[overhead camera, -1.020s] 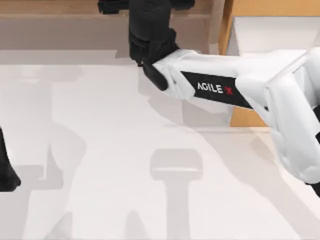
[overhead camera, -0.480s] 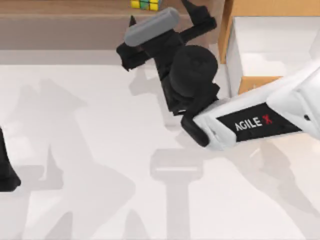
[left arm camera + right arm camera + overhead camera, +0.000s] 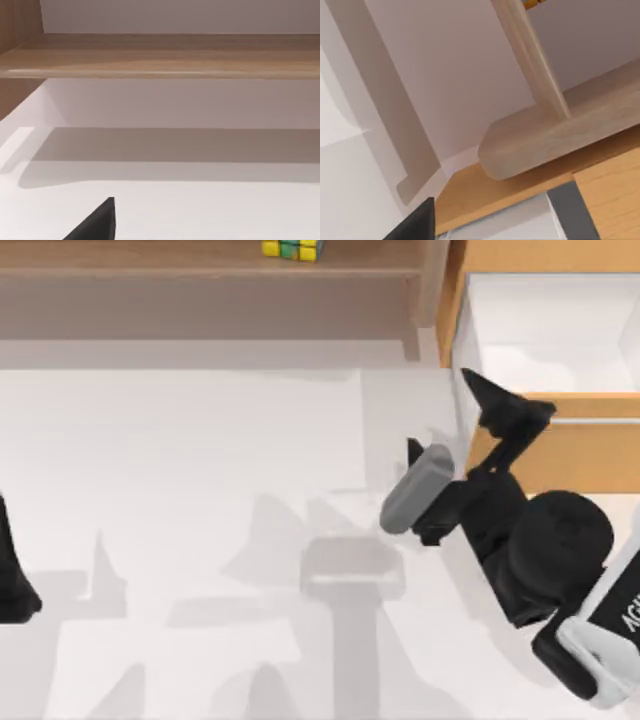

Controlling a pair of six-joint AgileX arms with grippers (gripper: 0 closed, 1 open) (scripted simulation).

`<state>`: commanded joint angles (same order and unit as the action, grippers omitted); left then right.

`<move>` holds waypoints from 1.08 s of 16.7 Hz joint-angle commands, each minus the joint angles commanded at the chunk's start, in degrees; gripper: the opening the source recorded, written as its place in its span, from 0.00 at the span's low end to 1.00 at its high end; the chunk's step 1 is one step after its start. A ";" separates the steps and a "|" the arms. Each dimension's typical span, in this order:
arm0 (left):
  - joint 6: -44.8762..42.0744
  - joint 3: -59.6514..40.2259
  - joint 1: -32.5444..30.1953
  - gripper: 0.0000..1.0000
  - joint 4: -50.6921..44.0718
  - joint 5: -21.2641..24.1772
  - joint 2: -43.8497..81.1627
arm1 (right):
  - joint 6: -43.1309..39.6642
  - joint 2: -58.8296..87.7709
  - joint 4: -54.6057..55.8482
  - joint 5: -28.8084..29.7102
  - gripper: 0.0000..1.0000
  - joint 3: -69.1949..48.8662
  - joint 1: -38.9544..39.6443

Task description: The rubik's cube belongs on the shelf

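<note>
Retreat is the step in hand, as you can judge from how things lie: the rubik's cube (image 3: 291, 249) sits on the shelf (image 3: 150, 258) at the far edge of the table, well apart from both arms, so the placing looks done. Your right gripper (image 3: 462, 420) hangs over the right side of the table, just in front of the open drawer (image 3: 560, 330) of the orange-tan cabinet (image 3: 580, 455), with its jaws apart and nothing between them. One dark fingertip (image 3: 485, 392) points toward the drawer's white inside, so draw the arm toward yourself and away from the cabinet front, not sideways, or you risk clipping the drawer's edge. Leave the jaws spread; there is no call to close them on anything. Your left arm (image 3: 12, 575) stays parked at the left edge of the table, and you cannot tell how its jaws stand.

The table (image 3: 180, 470) is a pale, smooth white top, crossed by soft grey shadows. The shelf is a long brown board with a lighter front edge, carried at its right end by an upright post (image 3: 432, 285) that stands just beside the cabinet. From the right wrist view you look up past that post (image 3: 532, 60) at a sliver of the cube (image 3: 531, 4).
</note>
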<state>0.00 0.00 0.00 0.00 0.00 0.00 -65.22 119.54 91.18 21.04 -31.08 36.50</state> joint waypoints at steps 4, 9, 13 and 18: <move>0.00 0.00 0.00 1.00 0.00 0.00 0.00 | -13.88 -3.31 6.40 -0.43 1.00 12.89 -6.98; 0.00 0.00 0.00 1.00 0.00 0.00 0.00 | -23.47 -6.08 9.38 0.58 1.00 18.58 -16.20; 0.00 0.00 0.00 1.00 0.00 0.00 0.00 | -23.88 -6.23 9.49 0.66 1.00 18.76 -16.65; 0.00 0.00 0.00 1.00 0.00 0.00 0.00 | -23.89 -5.58 7.72 -0.17 1.00 16.31 -17.50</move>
<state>0.00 0.00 0.00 0.00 0.00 0.00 -89.11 113.96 98.91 20.87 -14.78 19.01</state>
